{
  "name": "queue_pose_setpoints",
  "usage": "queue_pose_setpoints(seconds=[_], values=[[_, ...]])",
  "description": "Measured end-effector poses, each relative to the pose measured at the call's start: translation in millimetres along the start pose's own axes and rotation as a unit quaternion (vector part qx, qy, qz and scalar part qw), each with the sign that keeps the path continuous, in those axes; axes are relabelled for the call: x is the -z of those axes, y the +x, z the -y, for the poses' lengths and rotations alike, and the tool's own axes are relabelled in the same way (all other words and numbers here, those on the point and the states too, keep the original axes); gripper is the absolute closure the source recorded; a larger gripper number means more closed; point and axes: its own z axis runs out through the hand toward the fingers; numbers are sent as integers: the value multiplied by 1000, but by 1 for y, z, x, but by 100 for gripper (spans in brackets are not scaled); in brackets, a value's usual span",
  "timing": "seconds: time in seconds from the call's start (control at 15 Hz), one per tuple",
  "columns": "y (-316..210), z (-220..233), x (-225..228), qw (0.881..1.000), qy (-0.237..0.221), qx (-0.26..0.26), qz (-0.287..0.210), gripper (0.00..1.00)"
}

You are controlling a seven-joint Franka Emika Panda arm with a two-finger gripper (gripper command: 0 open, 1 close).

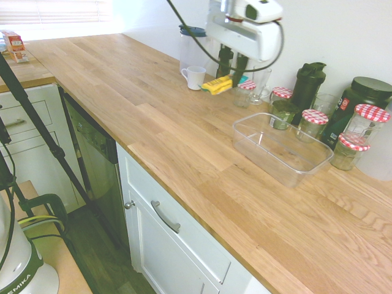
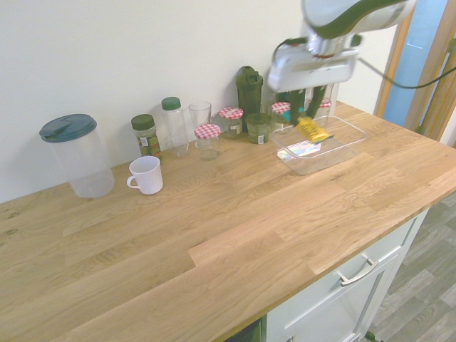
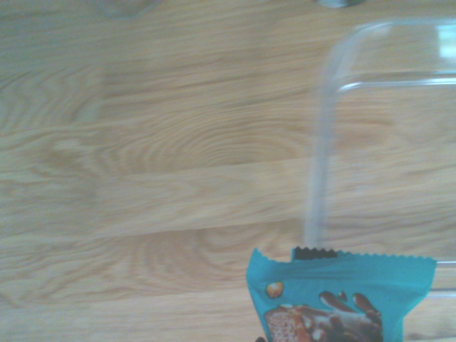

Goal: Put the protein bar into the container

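In the carry step, judging by the grip and the raised height: grasps the protein bar with the gripper, fingers closed on it. Hangs at 1 o'clock in the first exterior view, above the worktop, yellow wrapper outward, teal end by the fingers. Stands lower, at 3 o'clock: the container, clear, wide and lidless. In the wrist view, shows the teal wrapper end overlapping one container wall; cannot tell from this whether already past the rim.

Calls next, probably, for a small shift towards the middle of the container, then lowering inside the walls and letting go. Could catch the rim if lowered too soon.

Made of pale wood strips, the worktop; lined along the wall with red-checked-lid jars at 2 o'clock, a dark shaker bottle at 2 and a white mug at 12. Below, at 6 o'clock, white cabinets; at 7, a grey wood-look floor. At 11 o'clock, a bright window with a blind.
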Motion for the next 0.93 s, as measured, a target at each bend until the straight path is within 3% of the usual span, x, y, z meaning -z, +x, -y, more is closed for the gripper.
queue_pose_setpoints(seconds=[0.33, 0.6, 0.67, 0.93], values=[[75, -55, -61, 999, -14, -29, 32, 100], [92, -48, -94, 999, -21, -29, 41, 100], [94, -45, -100, 999, -22, -28, 40, 0], [98, -37, -118, 999, -24, -32, 34, 0]])
